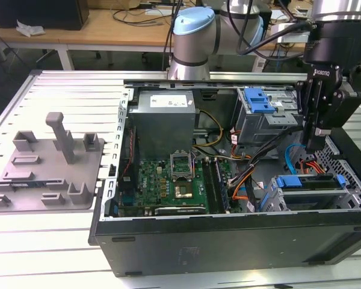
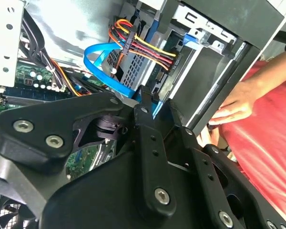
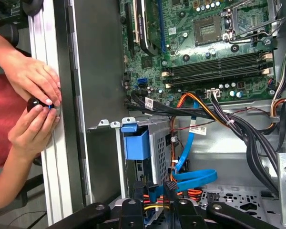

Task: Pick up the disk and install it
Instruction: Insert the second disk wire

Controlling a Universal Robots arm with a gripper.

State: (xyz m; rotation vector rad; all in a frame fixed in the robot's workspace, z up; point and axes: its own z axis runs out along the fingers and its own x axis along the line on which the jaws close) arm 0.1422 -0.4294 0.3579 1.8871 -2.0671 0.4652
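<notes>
While the disk (image 1: 310, 182) sits in the drive cage at the lower corner of the open computer case (image 1: 228, 241) on the exterior view's right, its blue carrier frame showing, the gripper (image 1: 317, 141) hangs just above it among the orange and blue cables (image 3: 190, 176). The fingers are partly shut, but I cannot tell whether they have hold of anything. Beside the case wall a person's hands (image 3: 33, 105) hold a small dark knob, and a grey fixture plate (image 1: 45, 174) lies well apart on the table

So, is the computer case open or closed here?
Open: the computer case lies on its side with no side panel, so the motherboard and cables show.
</notes>
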